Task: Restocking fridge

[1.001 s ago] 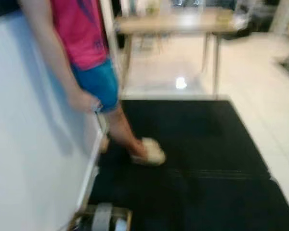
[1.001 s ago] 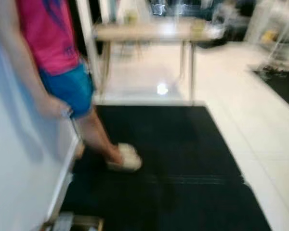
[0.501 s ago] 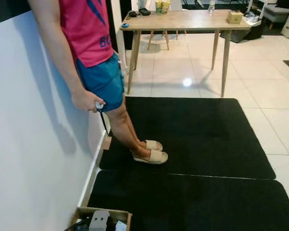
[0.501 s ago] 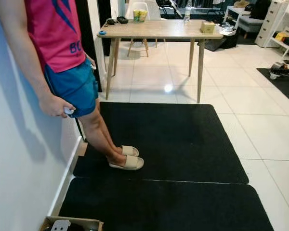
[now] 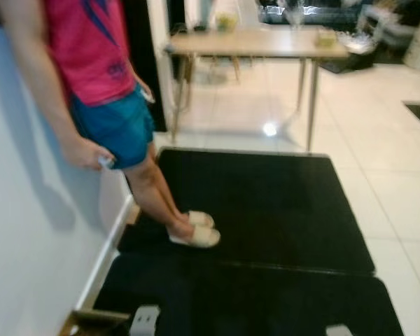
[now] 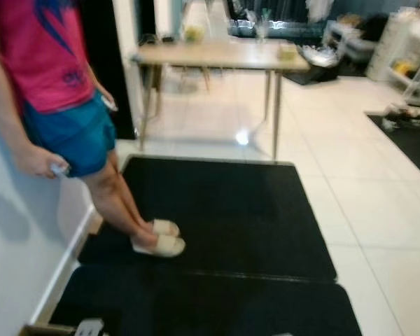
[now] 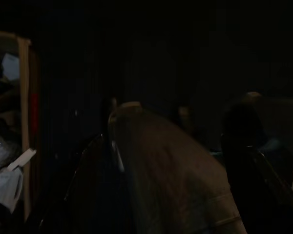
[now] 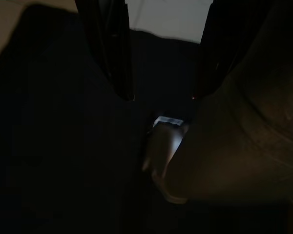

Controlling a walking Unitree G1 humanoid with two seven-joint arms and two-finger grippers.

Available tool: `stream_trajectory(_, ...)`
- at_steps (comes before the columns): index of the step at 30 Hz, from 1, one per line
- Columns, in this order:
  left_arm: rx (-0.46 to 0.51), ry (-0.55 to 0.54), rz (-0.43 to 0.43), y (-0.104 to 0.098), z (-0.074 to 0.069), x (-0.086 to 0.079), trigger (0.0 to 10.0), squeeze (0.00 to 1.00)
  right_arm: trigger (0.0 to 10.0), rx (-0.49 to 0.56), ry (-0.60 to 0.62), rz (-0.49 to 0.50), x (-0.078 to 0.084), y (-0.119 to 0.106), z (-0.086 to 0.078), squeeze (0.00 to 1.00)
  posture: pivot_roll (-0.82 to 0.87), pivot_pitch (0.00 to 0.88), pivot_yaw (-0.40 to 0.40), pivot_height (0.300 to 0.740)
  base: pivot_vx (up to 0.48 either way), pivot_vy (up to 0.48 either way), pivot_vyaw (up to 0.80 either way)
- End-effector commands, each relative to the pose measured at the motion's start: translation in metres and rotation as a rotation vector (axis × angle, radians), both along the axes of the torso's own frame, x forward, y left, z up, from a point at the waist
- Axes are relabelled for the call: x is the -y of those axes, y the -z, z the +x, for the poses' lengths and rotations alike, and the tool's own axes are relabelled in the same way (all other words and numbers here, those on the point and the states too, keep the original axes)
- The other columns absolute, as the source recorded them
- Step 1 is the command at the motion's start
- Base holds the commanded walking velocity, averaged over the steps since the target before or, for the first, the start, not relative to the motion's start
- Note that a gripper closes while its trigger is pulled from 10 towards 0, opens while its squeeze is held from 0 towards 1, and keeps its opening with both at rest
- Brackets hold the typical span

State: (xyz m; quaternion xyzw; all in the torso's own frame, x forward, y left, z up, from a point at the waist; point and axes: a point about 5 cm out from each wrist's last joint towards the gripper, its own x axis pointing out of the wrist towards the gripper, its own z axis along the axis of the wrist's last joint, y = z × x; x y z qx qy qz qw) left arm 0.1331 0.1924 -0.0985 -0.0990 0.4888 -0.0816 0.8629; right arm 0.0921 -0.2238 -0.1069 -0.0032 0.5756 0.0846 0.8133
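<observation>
My right gripper (image 8: 161,95) is moving over the black floor mat (image 5: 266,203), its two long black fingers (image 8: 112,53) spread apart with nothing between them. A small pale object sits just past the fingertips; can't identify it. Left wrist view is very dark: I can't tell whether my left gripper is open or closed. I can make out the edge of a brown cardboard box (image 7: 24,122) with some pale items inside.

In the head views, that box's corner (image 5: 91,318) sits on the floor by the white wall (image 5: 28,259), beside the mat. A person in a pink shirt and blue shorts (image 5: 112,126) leans on the wall, beige slippers (image 5: 196,234) on the mat, a small white object in one hand (image 5: 87,154). Beyond the mat stands a light wooden table (image 5: 259,43) on the white tiled floor (image 5: 392,175). I can't pick out a fridge; views are blurred.
</observation>
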Motion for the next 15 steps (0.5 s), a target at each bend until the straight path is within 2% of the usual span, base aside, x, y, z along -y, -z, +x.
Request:
stream_trajectory(1,-0.013,0.002,-0.001,0.0014,-0.0039,0.0003,10.0,0.00,10.0,0.007,-0.001,-0.010,0.0034,-0.0014,0.0029,0.00,-0.03,0.000,-0.006,0.740,0.000,-0.469,0.00)
stream_trajectory(7,-0.010,0.004,0.011,0.0012,-0.0034,-0.0005,10.0,0.00,10.0,0.006,0.001,-0.009,0.0021,-0.0010,0.0026,0.00,-0.02,0.000,-0.005,0.740,0.000,-0.439,0.00)
stream_trajectory(15,-0.006,-0.004,0.026,0.0009,-0.0017,-0.0012,10.0,0.00,10.0,0.006,0.000,-0.007,0.0004,-0.0006,0.0030,0.00,-0.02,0.000,-0.004,0.740,0.000,0.000,0.00)
